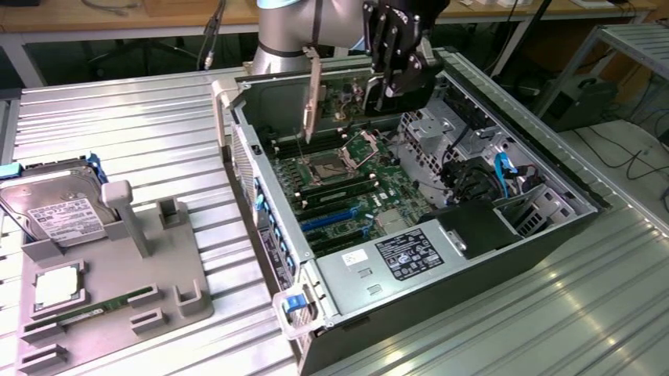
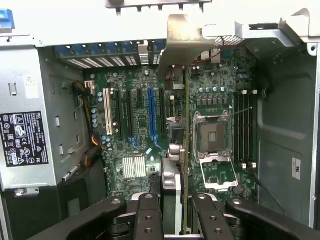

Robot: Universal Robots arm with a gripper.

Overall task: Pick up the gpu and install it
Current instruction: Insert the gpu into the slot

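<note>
Wrist view | gripper (image 2: 176,202) partly closed, clamped on gpu (image 2: 182,45) | over motherboard (image 2: 130,125)

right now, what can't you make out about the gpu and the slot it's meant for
- Wrist view: the gpu is edge-on, so its faces are hidden.
- Wrist view: the hand is cut off by the picture's edge, and its fingers cover the card's near end.
- Exterior view: the card shows its broad face; whether it touches the motherboard, or which slot it lines up with, cannot be told.
- Exterior view: the label print is too small.
</note>
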